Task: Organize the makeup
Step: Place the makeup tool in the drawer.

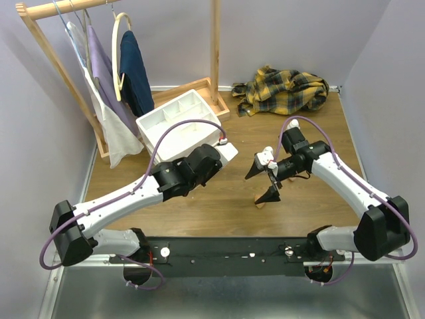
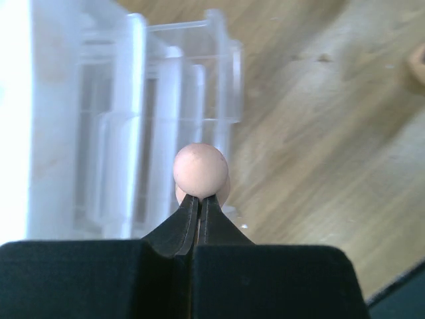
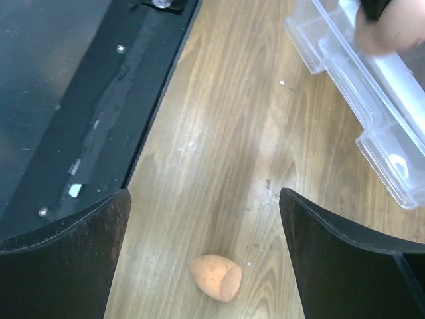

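- The left gripper (image 2: 200, 199) has its black fingers pressed together on a small peach foam sponge (image 2: 200, 169). The sponge's smooth rounded end bulges out above the fingertips and is faintly speckled.
- The held sponge hangs just in front of the white translucent plastic drawer unit (image 2: 126, 133), above the brown wooden table (image 2: 319, 133). Whether it touches the unit cannot be told.
- The right gripper (image 3: 204, 196) stands with its dark fingers wide apart, gripping nothing.
- Between and below those fingers, a second peach egg-shaped sponge (image 3: 216, 277) lies on its side on the table, untouched.
- One end of this sponge is rounded and the other is cut flat at a slant. Its surface shows small darker flecks.
- In the top view, this loose sponge sits to the right of the drawer unit and apart from it.
- A yellow plaid cloth (image 1: 282, 90) lies crumpled at the far right of the table.
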Robot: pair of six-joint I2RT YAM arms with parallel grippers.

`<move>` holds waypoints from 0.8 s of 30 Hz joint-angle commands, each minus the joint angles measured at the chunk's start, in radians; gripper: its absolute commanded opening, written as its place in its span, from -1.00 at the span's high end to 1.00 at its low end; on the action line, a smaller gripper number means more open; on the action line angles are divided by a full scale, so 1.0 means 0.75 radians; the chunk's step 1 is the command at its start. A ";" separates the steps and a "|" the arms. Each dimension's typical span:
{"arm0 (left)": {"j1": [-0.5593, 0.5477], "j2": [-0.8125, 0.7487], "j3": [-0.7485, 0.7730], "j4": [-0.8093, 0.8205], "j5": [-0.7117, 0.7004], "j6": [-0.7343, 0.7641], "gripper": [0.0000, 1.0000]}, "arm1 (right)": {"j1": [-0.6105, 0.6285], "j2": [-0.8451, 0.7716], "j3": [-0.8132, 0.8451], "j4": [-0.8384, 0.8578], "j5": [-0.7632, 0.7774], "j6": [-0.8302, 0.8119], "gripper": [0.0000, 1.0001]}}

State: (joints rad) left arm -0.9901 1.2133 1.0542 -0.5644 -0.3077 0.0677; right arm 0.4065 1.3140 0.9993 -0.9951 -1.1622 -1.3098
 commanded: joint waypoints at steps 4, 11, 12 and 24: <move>0.003 0.080 0.044 -0.055 -0.402 -0.008 1.00 | 0.000 -0.026 -0.042 0.132 0.089 0.129 -0.99; 0.023 0.149 0.049 -0.082 -0.383 -0.027 0.51 | -0.002 -0.046 -0.070 0.175 0.116 0.145 -0.99; 0.025 0.151 0.049 -0.086 -0.387 -0.031 0.33 | -0.002 -0.050 -0.074 0.179 0.120 0.147 -0.99; 0.028 0.035 0.012 -0.033 -0.373 -0.060 -0.41 | 0.002 -0.056 -0.154 0.292 0.249 0.176 -0.99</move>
State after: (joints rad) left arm -0.9745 1.2995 1.0595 -0.6189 -0.5758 0.0402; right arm 0.4065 1.2858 0.9245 -0.8307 -1.0386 -1.1931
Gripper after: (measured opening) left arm 0.651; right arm 0.996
